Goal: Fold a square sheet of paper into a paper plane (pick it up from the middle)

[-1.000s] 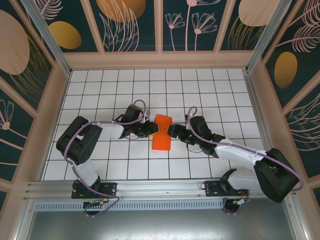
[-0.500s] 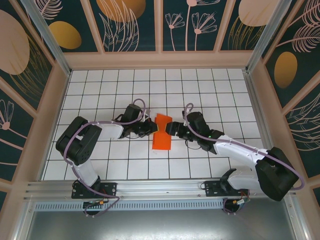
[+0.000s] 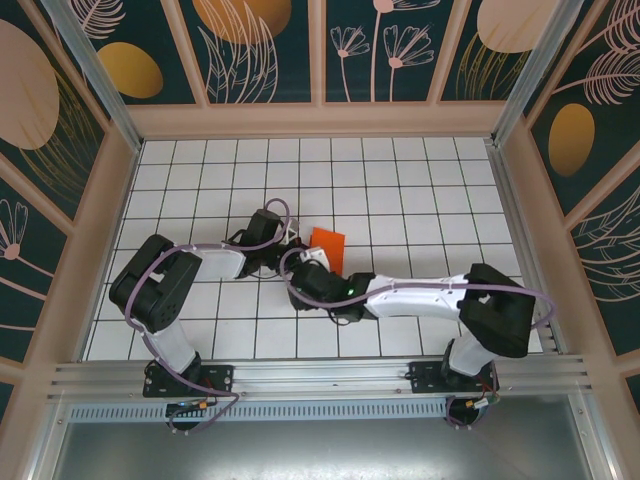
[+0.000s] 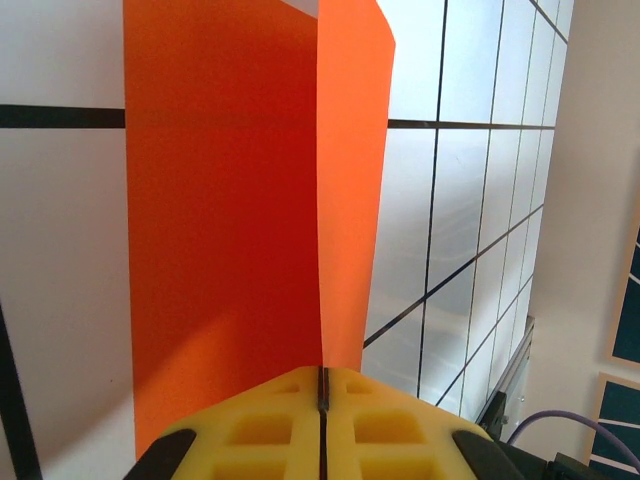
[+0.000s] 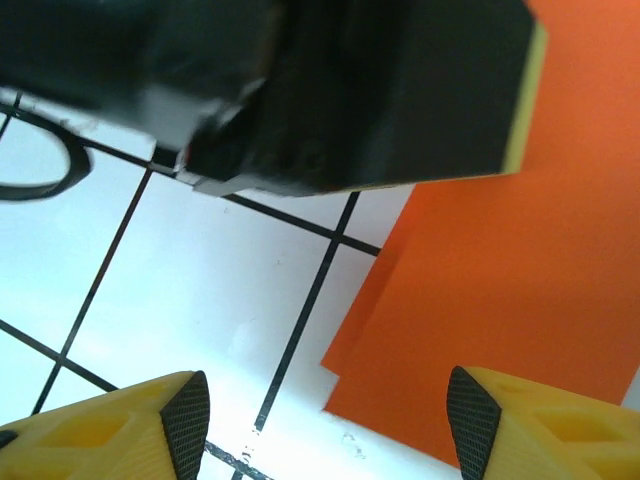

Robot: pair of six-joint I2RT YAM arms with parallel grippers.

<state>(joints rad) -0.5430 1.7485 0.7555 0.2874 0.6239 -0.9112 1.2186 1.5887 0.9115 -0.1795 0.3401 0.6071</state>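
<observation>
Flimsy orange paper [image 4: 230, 200], left gripper [image 4: 322, 388] pinches its fold tight (best spot imo), corner sits between right gripper [image 5: 325, 415]'s wide jaws.

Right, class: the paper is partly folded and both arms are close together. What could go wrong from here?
The left gripper pinches the orange paper at one narrow spot; a tug could tear it or slip it free.
The open right gripper hangs close to the left gripper's body, so they may collide.
The paper's layers look offset at one corner, so a crease may come out crooked.
</observation>
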